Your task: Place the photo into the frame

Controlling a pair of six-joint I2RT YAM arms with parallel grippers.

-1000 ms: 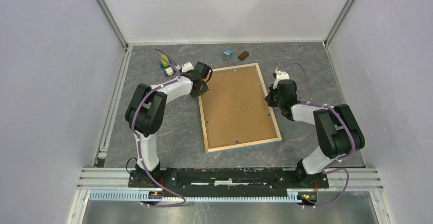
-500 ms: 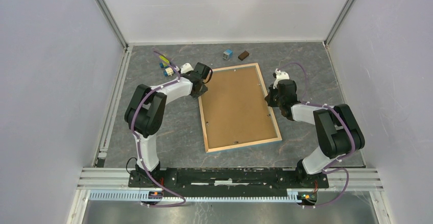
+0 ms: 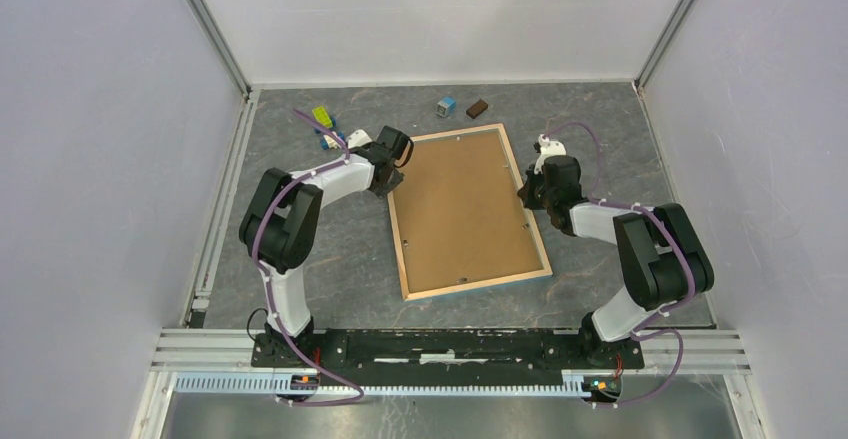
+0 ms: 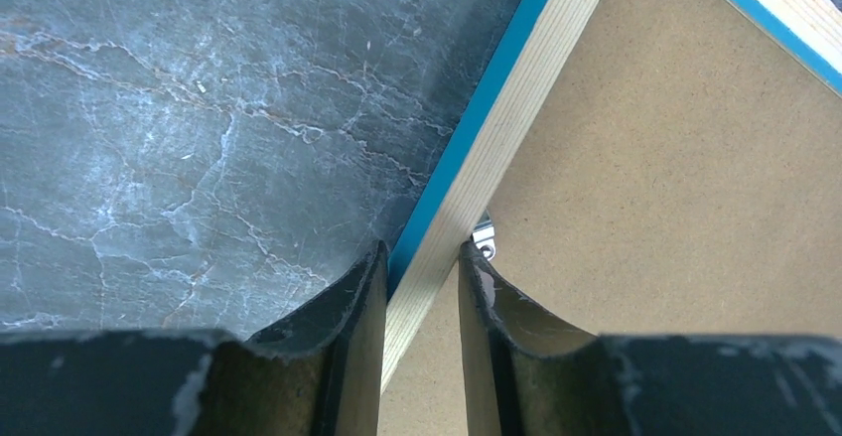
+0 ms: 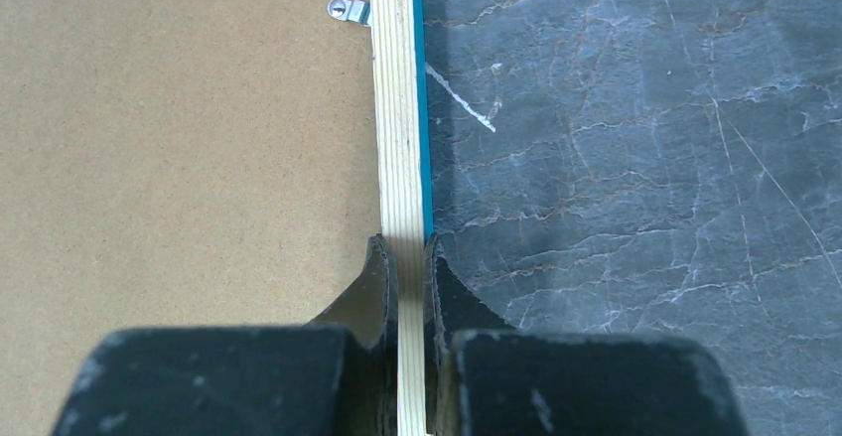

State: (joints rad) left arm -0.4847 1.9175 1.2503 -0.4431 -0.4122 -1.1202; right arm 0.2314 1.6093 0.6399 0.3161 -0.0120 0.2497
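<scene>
The frame (image 3: 478, 284) lies back-up in the middle of the table (image 3: 350, 259), its blue front facing down and the brown backing board (image 3: 463, 209) seated inside it. The photo shows in no view. It may sit under the board, but that cannot be told.

The left hand (image 4: 422, 262) is narrow, its fingers pressed on either side of the left rail near the far corner, beside a metal tab (image 4: 484, 240). The right hand (image 5: 405, 247) is pinched tight on the right rail.

With both long rails gripped, the step looks like lifting or turning the frame. That calls for both arms moving together and level, so the thin rails neither twist nor slip.
</scene>
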